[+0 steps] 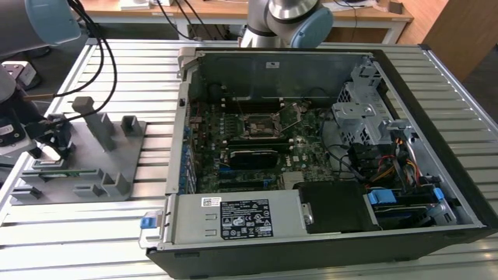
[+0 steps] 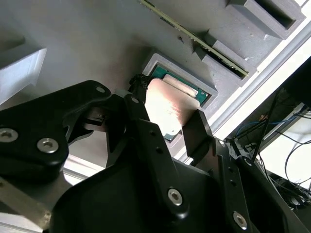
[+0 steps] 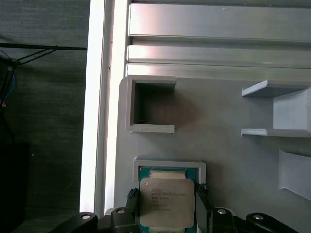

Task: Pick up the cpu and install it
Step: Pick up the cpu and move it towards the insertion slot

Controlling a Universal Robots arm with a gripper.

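While the cpu (image 3: 166,204) sits in its grey holder (image 3: 169,166) on the tray (image 1: 132,163) at the exterior view's left, the gripper (image 3: 166,213) straddles it, fingers (image 2: 197,131) at opposite edges; whether they pinch it, I cannot tell. Right of the tray lies the open case (image 1: 435,140).

We see a ribbed aluminium table (image 1: 116,233) in the exterior view — behind it a pale wooden desk (image 1: 233,11) with white legs, black cables dangling beneath — and a wooden panel (image 1: 459,29) at the exterior view's right.
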